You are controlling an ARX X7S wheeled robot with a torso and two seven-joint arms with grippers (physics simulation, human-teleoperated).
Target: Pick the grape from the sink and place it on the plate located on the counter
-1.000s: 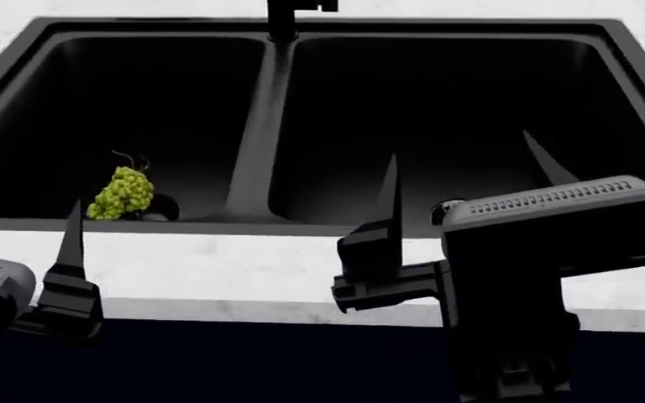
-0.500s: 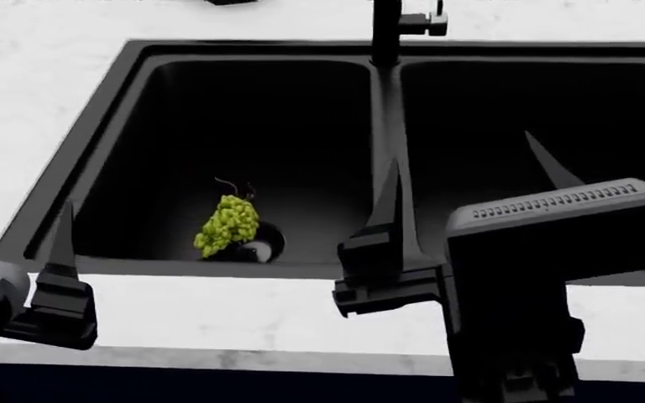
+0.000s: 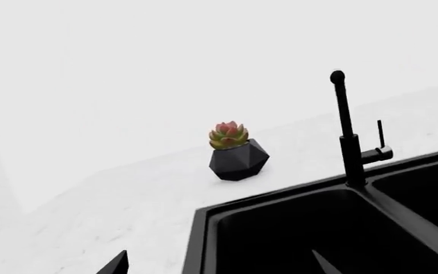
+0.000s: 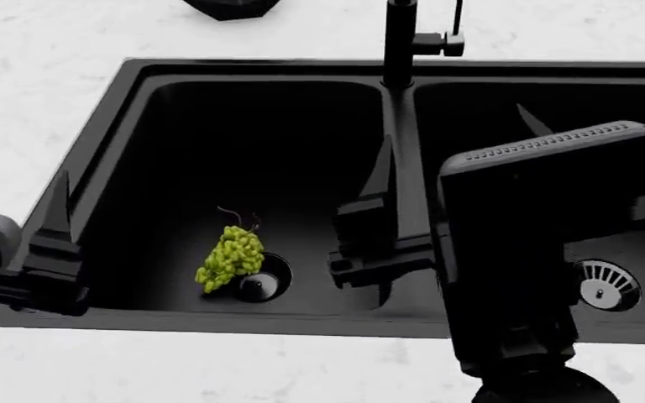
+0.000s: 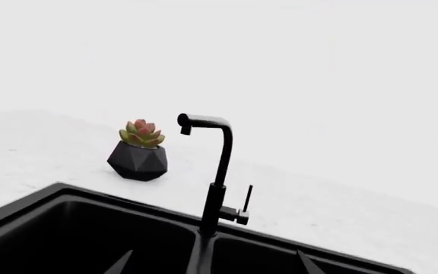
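Note:
The grape (image 4: 231, 259), a yellow-green bunch with a curly brown stem, lies on the floor of the left basin of the black sink (image 4: 132, 109), beside the left drain (image 4: 261, 284). My left gripper (image 3: 217, 267) is open and empty. One of its fingers (image 4: 60, 222) stands over the sink's front-left rim, left of the grape. My right gripper (image 4: 453, 128) is open and empty above the divider and right basin, to the right of the grape. The plate is out of view. White marble counter (image 4: 31, 75) surrounds the sink.
A black faucet (image 4: 401, 42) rises behind the divider and also shows in the right wrist view (image 5: 217, 171). A black faceted pot with a succulent (image 3: 236, 154) stands on the counter behind the left basin. The right drain strainer (image 4: 600, 285) lies beside my right arm.
The view has moved forward over the sink, so the front counter edge has dropped low. Both grippers now stand over the sink, and the right drain strainer has come into view.

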